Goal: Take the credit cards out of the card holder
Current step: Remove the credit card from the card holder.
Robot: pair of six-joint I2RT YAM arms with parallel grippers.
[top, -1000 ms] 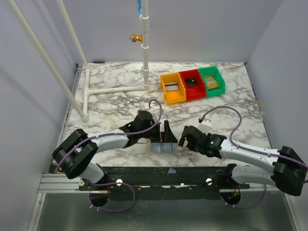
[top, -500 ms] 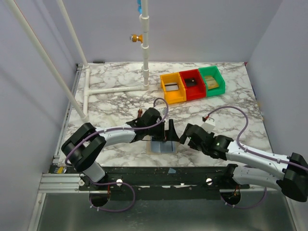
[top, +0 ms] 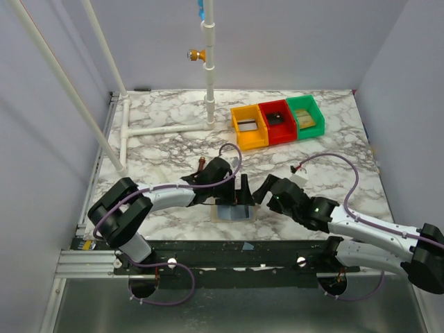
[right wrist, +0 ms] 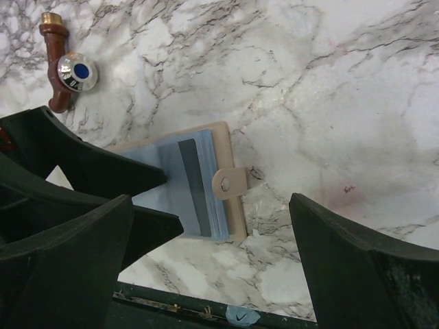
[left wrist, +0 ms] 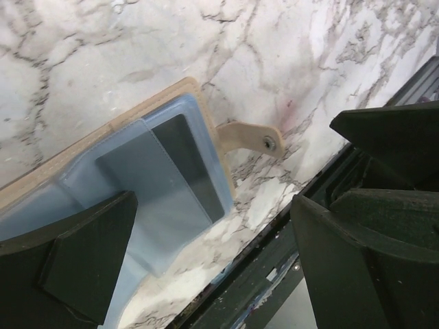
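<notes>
The flat grey-blue card holder with tan edging (right wrist: pixel 184 159) lies open on the marble table (right wrist: pixel 329 103) near its front edge, between the left gripper (top: pixel 239 193) and the right gripper (top: pixel 264 194), both spread and empty; ideally one pins the sleeve while the other pinches the dark-striped card (right wrist: pixel 196 192) by its exposed edge.

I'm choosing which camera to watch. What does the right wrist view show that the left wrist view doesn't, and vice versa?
Only right wrist: a brown valve with a blue-dotted cap, and a blue tape scrap. Only left wrist: a closer look at the clear pockets. Both: the card holder, its tan snap strap, the marble table.
</notes>
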